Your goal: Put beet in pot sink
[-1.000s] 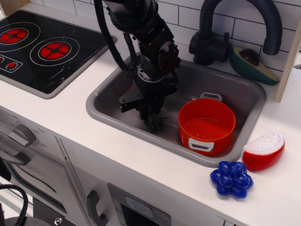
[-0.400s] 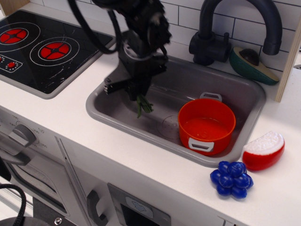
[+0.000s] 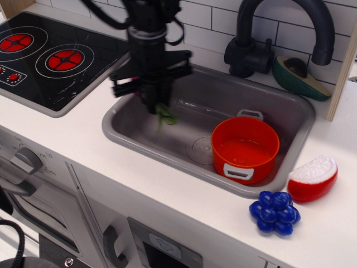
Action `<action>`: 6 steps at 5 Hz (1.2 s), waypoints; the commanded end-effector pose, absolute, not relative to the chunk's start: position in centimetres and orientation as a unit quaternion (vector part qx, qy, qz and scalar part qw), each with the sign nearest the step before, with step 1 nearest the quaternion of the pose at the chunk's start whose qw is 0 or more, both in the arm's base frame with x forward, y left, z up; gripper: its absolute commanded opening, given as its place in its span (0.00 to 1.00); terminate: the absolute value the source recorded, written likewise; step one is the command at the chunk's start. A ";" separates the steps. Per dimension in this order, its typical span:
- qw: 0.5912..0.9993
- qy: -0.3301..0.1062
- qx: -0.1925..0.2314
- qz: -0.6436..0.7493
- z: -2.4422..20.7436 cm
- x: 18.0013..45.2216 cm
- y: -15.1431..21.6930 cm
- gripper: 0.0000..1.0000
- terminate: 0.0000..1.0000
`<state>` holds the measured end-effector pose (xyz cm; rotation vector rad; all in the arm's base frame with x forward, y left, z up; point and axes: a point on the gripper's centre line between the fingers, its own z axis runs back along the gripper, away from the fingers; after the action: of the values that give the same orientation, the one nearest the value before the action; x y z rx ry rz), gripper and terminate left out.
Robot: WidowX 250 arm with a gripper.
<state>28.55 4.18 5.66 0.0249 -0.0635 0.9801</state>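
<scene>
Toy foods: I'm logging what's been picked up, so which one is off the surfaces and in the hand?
The small beet with green leaf stalks, hanging from the hand above the grey sink. The others rest on surfaces.

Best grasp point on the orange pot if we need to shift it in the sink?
Pinch the rim of the pot from straight above, on its left arc facing the open sink floor. It stands upright and empty, mouth up. The near handle looks too close to the sink wall for the gripper.
</scene>
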 end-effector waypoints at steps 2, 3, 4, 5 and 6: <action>0.911 0.031 -0.014 0.411 7.1 30.4 -3.1 0.00 0.00; 0.918 0.050 -0.013 0.394 6.0 30.1 -4.5 0.00 0.00; 0.923 0.062 -0.012 0.381 5.1 29.7 -5.7 0.00 0.00; 0.921 0.070 -0.024 0.382 4.9 29.7 -6.4 1.00 0.00; 0.923 0.071 -0.028 0.378 5.2 30.0 -6.8 1.00 0.00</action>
<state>29.23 -7.19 4.00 -0.0354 0.1796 0.7821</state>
